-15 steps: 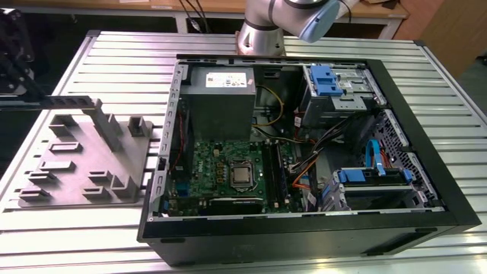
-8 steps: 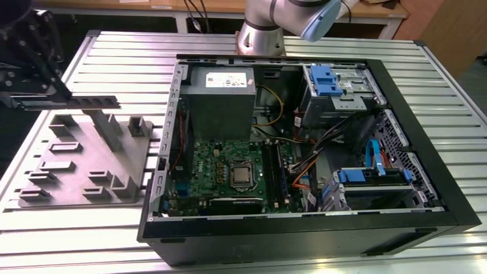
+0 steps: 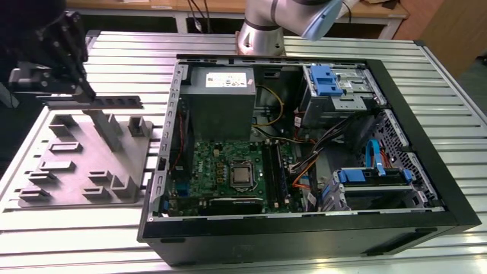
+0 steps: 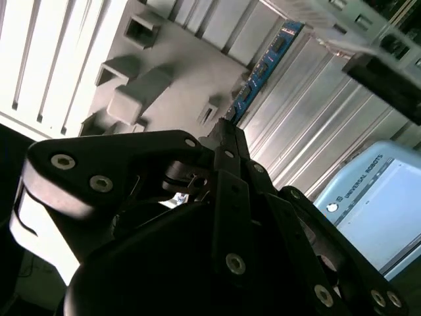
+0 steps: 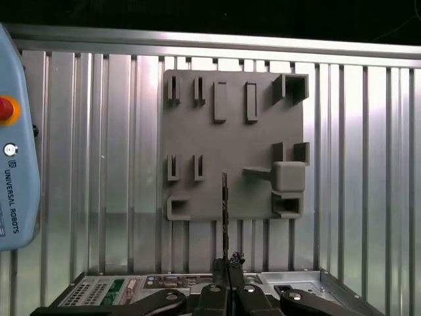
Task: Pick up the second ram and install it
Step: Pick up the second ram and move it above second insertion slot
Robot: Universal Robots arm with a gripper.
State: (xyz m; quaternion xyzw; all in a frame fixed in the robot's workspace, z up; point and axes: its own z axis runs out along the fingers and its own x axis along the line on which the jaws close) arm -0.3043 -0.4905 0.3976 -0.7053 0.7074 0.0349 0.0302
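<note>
In the exterior view my gripper hangs at the far left, above the grey holder plate, shut on the second ram. That blue stick lies level in the air, sticking out toward the open computer case. The first wrist view shows the ram edge-on as a thin dark line rising from the closed gripper, with the plate behind it. In the second wrist view the ram runs on from the gripper.
Inside the case, the green motherboard has a processor socket and memory slots beside it. A grey power supply sits behind, and blue drive cages and cables are on the exterior view's right. A teach pendant lies on the ribbed table.
</note>
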